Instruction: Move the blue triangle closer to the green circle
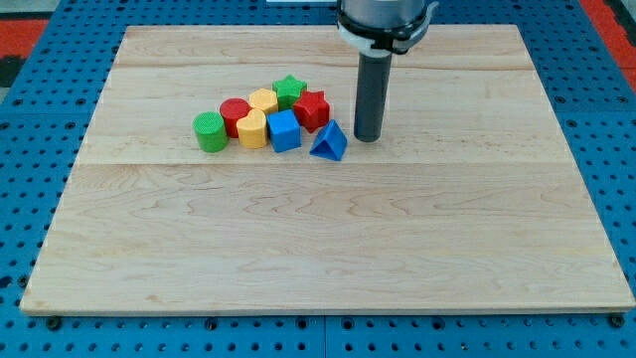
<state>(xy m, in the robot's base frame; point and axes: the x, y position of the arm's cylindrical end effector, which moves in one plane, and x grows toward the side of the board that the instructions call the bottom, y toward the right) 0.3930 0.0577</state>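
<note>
The blue triangle [329,141] lies on the wooden board [328,239], at the right end of a cluster of blocks. The green circle [210,131] is at the left end of that cluster. Between them sit a red circle [235,115], a yellow heart-like block [252,129] and a blue cube [284,130]. My tip [368,137] rests on the board just right of the blue triangle, with a small gap between them.
A yellow hexagon-like block [263,100], a green star [289,90] and a red star [311,108] sit at the top of the cluster. The board is ringed by a blue surface [30,149].
</note>
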